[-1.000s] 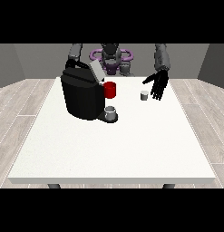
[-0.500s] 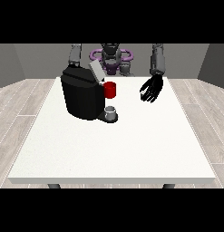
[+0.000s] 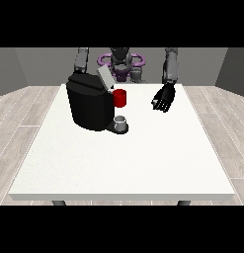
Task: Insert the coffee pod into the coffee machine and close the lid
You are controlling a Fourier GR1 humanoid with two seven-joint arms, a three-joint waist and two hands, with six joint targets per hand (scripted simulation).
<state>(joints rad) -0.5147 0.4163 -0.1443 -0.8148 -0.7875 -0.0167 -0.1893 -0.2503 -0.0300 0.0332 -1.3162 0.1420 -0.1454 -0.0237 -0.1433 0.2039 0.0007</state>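
Front view of the pod-loading task. The black coffee machine (image 3: 90,106) stands on the white table (image 3: 123,163) toward the view's left, its grey lid (image 3: 104,78) tilted up and back — open, so that the chamber beneath can receive a pod. A red part (image 3: 120,98) juts from the machine's front, and a small grey cup (image 3: 121,122) sits on the drip base directly under it, where a brew would fall.

The hand at the view's right (image 3: 163,99) is low at the table, well apart from the machine, with its fingers curled inward toward the palm. The pale coffee pod shows partly between the thumb and fingers; it may be held within the curl, but the view does not settle it, so whether the hand grasps anything cannot be told. The low, clenched posture would suit grasping a small object on the table — a judgement only.

Of the other arm only the forearm (image 3: 81,60) shows, at the view's left behind the machine; its hand is hidden by the machine body.

Pod not yet visibly in the chamber; lid not yet closed.
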